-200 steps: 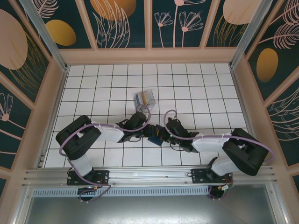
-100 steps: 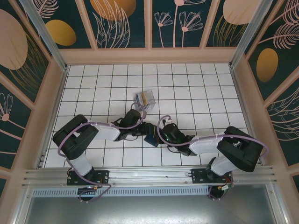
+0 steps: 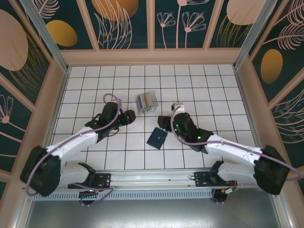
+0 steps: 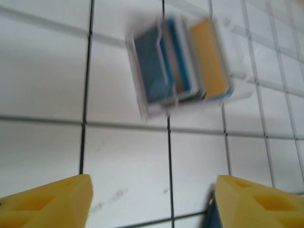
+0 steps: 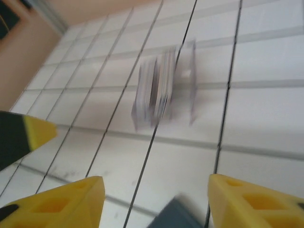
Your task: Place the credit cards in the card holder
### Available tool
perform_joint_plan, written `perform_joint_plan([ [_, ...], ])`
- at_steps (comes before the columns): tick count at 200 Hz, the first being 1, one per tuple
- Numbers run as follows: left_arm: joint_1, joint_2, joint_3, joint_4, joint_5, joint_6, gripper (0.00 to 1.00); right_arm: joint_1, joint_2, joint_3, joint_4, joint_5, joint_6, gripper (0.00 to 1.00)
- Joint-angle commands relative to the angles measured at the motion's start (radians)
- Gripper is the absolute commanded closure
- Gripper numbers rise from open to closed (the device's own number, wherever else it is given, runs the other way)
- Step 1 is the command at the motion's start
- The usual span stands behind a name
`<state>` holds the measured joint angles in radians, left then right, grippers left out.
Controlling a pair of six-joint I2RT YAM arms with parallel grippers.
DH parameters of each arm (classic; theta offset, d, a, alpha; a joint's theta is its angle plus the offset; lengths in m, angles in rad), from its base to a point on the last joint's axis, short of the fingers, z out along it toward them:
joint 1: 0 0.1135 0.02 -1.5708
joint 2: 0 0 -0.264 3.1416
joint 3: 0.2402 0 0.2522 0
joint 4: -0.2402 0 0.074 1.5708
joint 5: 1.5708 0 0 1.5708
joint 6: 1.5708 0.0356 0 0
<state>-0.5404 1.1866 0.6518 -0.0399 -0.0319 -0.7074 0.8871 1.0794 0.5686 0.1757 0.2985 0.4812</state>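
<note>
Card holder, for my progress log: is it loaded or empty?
Can't tell: the card holder is shut. The clear stand has blue cards and a tan-gold card standing upright in its slots. Blur hides their exact count.

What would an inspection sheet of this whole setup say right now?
Surface: white tiled table with black grid lines.
Job's things: dark blue card holder lying closed and flat; clear stand holding blue cards and a tan-gold card; no loose cards seen.
Clutter: none seen.
Grippers: left gripper and right gripper both open and empty, facing the stand.
Cables: purple cables run along both arms.
Surroundings: floral wall panels; nothing else seen.
</note>
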Motion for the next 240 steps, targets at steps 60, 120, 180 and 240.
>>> perform_joint_plan([
  [60, 0.002, -0.354, -0.154, 0.315, -0.678, 0.372, 0.01, -0.246, -0.600, -0.334, 0.298, 0.273, -0.576, 0.09],
  [120, 0.088, -0.303, -0.523, 0.883, -0.569, 0.970, 0.01, -0.690, -0.517, -0.585, 0.583, 0.069, -0.524, 0.01],
  [180, 0.376, -0.032, -0.586, 1.198, -0.318, 0.737, 0.01, -0.870, -0.038, -0.601, 1.016, -0.109, -0.468, 0.01],
  [240, 0.473, 0.309, -0.466, 1.391, -0.199, 0.669, 0.01, -0.907, 0.271, -0.457, 1.141, -0.220, -0.449, 0.01],
])
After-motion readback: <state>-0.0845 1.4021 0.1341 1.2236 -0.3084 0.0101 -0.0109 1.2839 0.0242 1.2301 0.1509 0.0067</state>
